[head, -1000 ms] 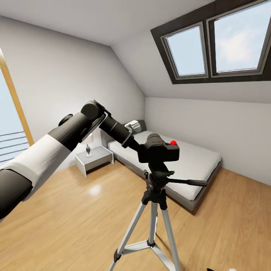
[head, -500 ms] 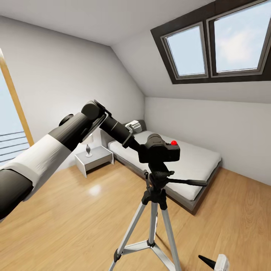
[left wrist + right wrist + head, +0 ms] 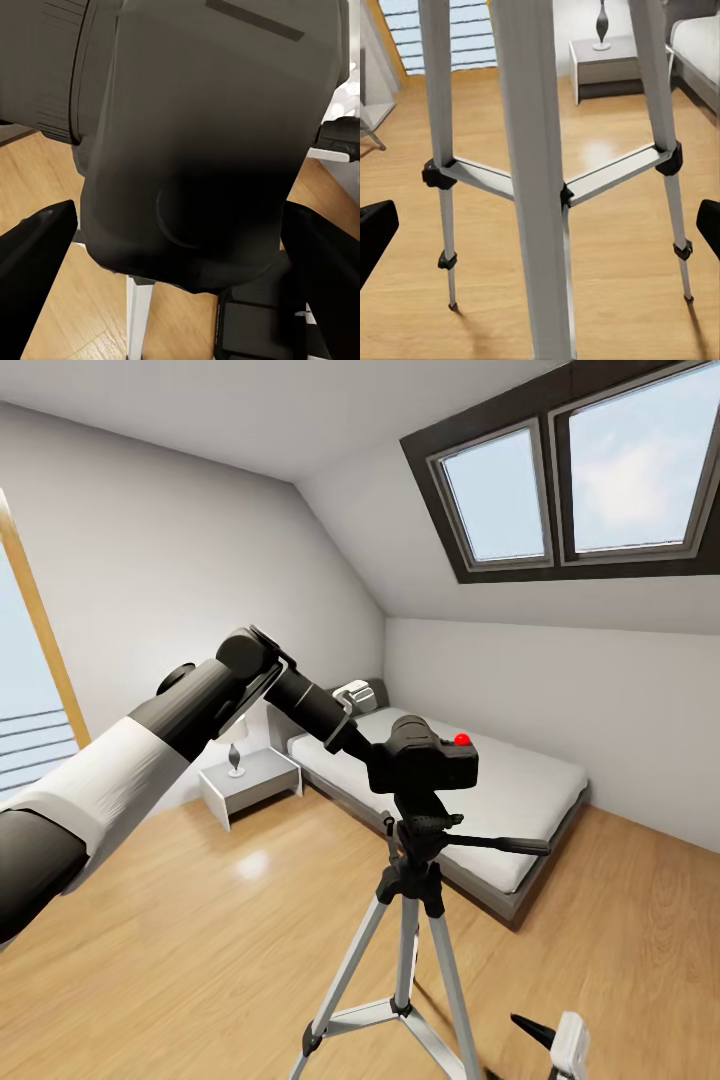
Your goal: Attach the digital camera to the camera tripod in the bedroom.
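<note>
1. Camera (image 3: 425, 758), black with a red button (image 3: 461, 739) on top, sits right on the black head of the tripod (image 3: 410, 920), which stands on the wood floor (image 3: 200, 950) in front of the low grey bed (image 3: 520, 800).
2. Left arm (image 3: 150, 750) reaches across to the camera; the left claw (image 3: 180, 232) has its fingers (image 3: 34, 244) on either side of the camera body, clamped on it.
3. Right claw (image 3: 545, 1040) shows low beside the tripod legs; in the right wrist view its fingers (image 3: 375, 229) stand wide apart with the silver legs ahead between them.
4. White nightstand (image 3: 250, 780) with a small lamp (image 3: 235, 755) stands by the wall next to the bed.
5. Two dark-framed skylights (image 3: 570, 480) sit in the sloped ceiling.
</note>
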